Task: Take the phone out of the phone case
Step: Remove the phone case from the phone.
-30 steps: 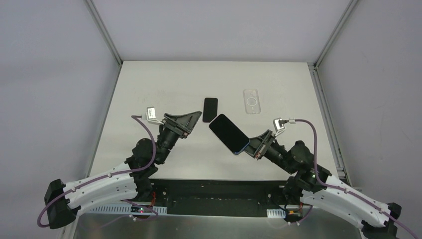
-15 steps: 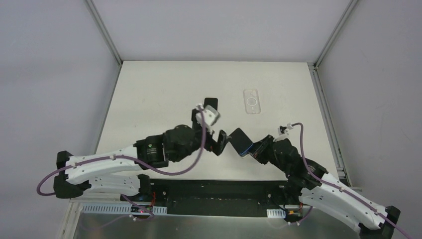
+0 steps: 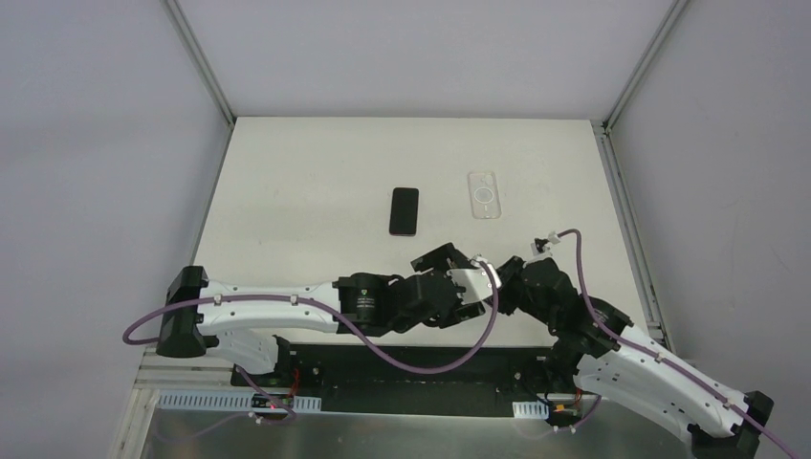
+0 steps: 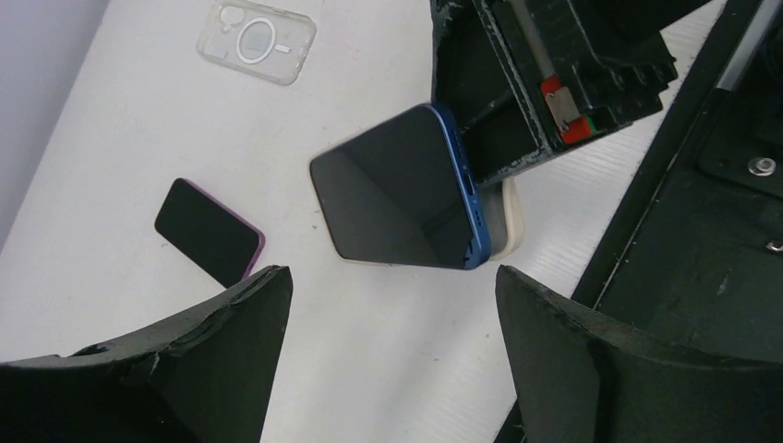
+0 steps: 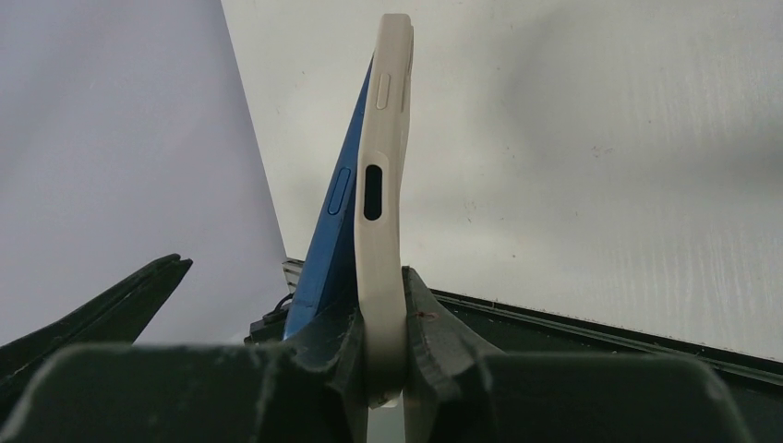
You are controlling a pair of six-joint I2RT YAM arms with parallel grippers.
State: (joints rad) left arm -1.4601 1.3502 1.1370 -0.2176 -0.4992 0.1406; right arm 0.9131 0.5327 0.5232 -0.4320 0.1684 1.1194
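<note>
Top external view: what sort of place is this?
Probably a lab robot cell, not a home or shop: white table boxed in by grey wall panels on aluminium posts, with a dark phone and clear case laid out as test props.

Both the left arm (image 3: 258, 304) and the right arm (image 3: 660, 381) are built of long white links joined by black motor housings (image 3: 368, 300). A thin purple cable (image 3: 418, 367) loops along each. The jaws are matte black wedges with rough, chipped edges. A red strip (image 4: 552, 98) beside a green spot marks the right wrist's housing. A small white mark on the left wrist's housing is perhaps a logo.
</note>
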